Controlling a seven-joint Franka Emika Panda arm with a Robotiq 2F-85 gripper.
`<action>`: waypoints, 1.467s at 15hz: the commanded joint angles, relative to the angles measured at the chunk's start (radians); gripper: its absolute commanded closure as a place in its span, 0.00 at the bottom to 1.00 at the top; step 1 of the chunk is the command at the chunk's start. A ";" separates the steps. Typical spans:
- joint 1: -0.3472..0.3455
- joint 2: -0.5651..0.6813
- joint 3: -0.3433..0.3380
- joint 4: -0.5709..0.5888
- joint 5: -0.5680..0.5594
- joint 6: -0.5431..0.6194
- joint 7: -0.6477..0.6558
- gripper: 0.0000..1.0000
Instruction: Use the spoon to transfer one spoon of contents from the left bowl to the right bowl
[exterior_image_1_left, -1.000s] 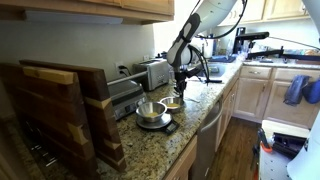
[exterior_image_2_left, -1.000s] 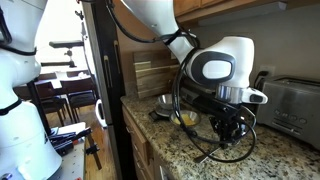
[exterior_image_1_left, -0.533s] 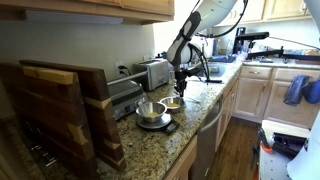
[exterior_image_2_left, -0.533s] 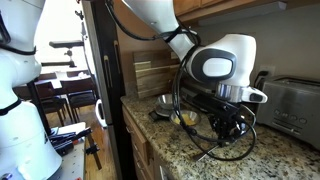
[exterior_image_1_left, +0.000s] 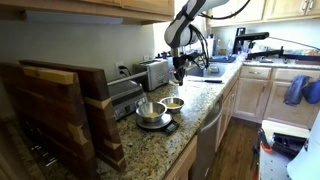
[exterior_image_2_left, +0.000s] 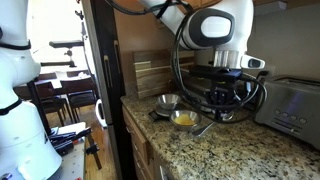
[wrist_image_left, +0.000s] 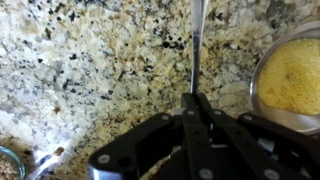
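Note:
My gripper (wrist_image_left: 195, 100) is shut on the end of the thin silvery spoon (wrist_image_left: 197, 40), which points away from the jaws over the granite counter. In both exterior views the gripper (exterior_image_1_left: 178, 72) (exterior_image_2_left: 222, 108) hangs above the counter beside the bowls, and the spoon (exterior_image_2_left: 207, 126) slants down from it. The right bowl (wrist_image_left: 290, 80) (exterior_image_1_left: 173, 103) (exterior_image_2_left: 184, 118), small and shallow with a yellow inside, lies just to the side of the spoon. The left bowl (exterior_image_1_left: 150, 109) (exterior_image_2_left: 167, 101), larger and of shiny steel, stands beyond it.
The left bowl sits on a small dark scale (exterior_image_1_left: 155, 124). A toaster (exterior_image_1_left: 153, 72) (exterior_image_2_left: 295, 100) stands behind the gripper. Wooden boards (exterior_image_1_left: 60, 110) fill the counter's near end. The counter edge (exterior_image_1_left: 205, 115) drops to the floor beside the bowls.
The arm has risen from low over the counter and lifted the gripper with the spoon. The bowls have not moved.

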 joint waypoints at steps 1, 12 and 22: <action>0.051 -0.088 -0.011 -0.050 -0.096 -0.100 -0.019 0.96; 0.193 -0.098 0.035 -0.052 -0.360 -0.377 -0.082 0.96; 0.198 -0.046 0.040 -0.004 -0.353 -0.373 -0.063 0.97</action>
